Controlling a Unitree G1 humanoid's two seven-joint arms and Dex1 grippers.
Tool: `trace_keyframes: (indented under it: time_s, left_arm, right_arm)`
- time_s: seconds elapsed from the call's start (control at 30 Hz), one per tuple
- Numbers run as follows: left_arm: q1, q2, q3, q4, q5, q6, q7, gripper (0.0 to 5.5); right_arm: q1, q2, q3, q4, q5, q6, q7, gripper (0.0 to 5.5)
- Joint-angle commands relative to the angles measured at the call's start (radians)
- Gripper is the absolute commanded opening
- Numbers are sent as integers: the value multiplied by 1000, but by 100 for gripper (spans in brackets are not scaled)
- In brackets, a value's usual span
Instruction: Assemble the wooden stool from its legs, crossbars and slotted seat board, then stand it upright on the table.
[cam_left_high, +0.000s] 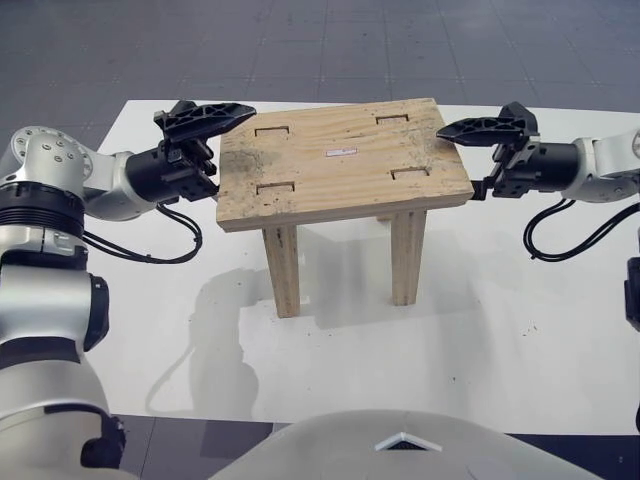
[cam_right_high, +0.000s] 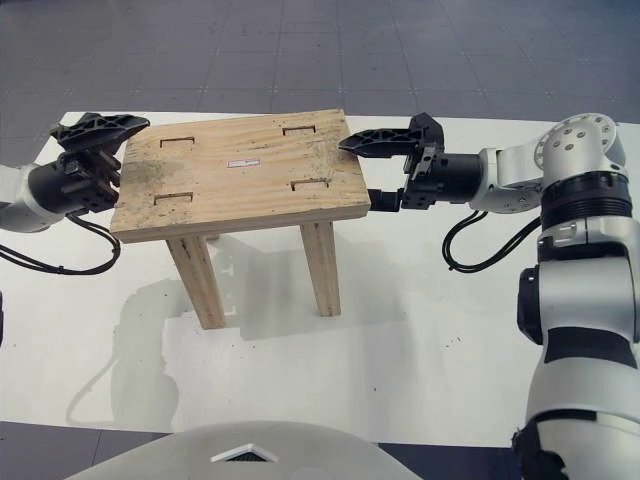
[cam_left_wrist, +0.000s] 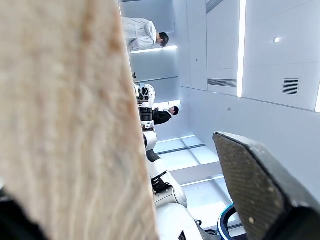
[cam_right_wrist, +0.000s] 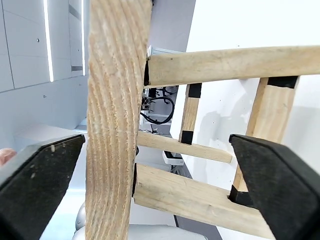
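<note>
Left eye view, nearest first: white table (cam_left_high: 480, 340) carries the stool (cam_left_high: 345, 200), assembled and standing upright on its legs, the two front legs (cam_left_high: 283, 268) closest. Seat board (cam_left_high: 340, 160) lies level on top, four slots visible. Left gripper (cam_left_high: 220, 150) sits at the board's left edge, right gripper (cam_right_high: 365, 175) at its right edge. Right wrist view shows both fingers (cam_right_wrist: 40, 170) spread wide, the board edge between them, apart from either pad; crossbars (cam_right_wrist: 185, 145) join the legs beneath. Left wrist view likewise shows a gap between board and finger (cam_left_wrist: 260, 185). Grey tiled floor (cam_left_high: 400, 40) lies beyond.
</note>
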Motion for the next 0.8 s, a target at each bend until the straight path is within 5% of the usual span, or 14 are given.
trace_keyframes:
  time_s: [0.03,0.6,0.8]
  left_arm:
    - [5,35,-86,-60,116,4,-74,419]
    - [-18,188,-112,-80,407,4,-373,419]
    - [-12,245,-10,-10,469,-60,-376,419]
  right_arm:
    - [14,-1,-38,-15,-58,1,24,547]
    - [97,-37,-125,-71,-185,1,81,547]
    - [105,-66,-233,-72,-299,-21,92,547]
